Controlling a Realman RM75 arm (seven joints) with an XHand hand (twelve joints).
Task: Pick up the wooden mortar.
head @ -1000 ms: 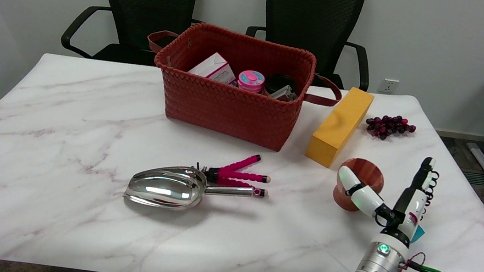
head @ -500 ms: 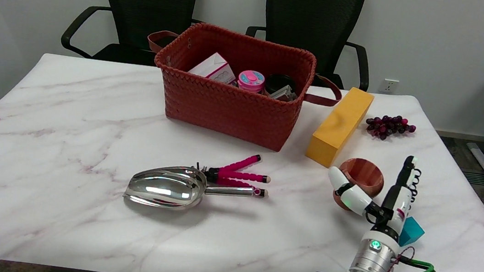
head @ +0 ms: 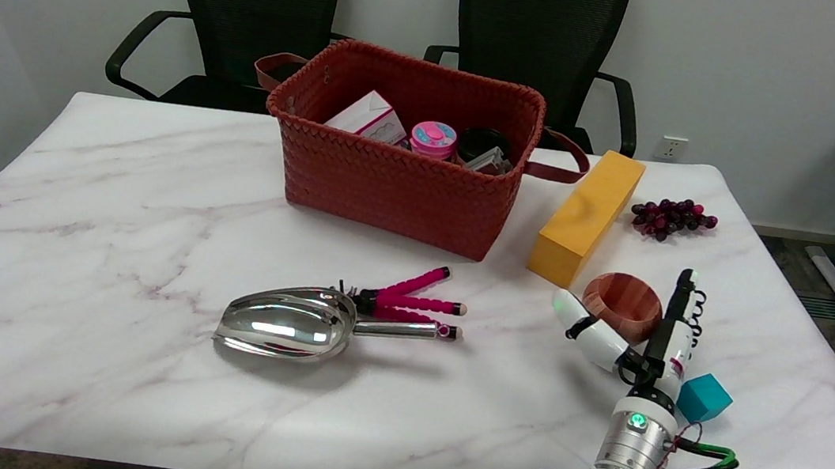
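Fingers (head: 678, 314) of the right hand (head: 632, 336) are standing spread on either side of the wooden mortar (head: 622, 306), the thumb lying along its left flank and the other fingers rising upright at its right rim. The hand is wide apart around the bowl; whether the fingers are actually pressing on the wood cannot be told from this angle. The mortar is sitting on the marble table (head: 147, 233) at its right side, mouth up, just in front of the near end of the yellow block (head: 585, 217), with only its upper part showing above the thumb. A teal cube (head: 703, 397) is lying just right of the wrist. A bunch of dark grapes (head: 672, 217) is resting farther back, beside the yellow block. Near the table's middle a shiny metal scoop (head: 295, 325) is lying with its handle against a pink flexible tripod (head: 413, 304). Behind them a red woven basket (head: 392, 183) is holding a white and pink box (head: 367, 122), a pink-lidded jar (head: 433, 139) and a dark jar (head: 482, 145).
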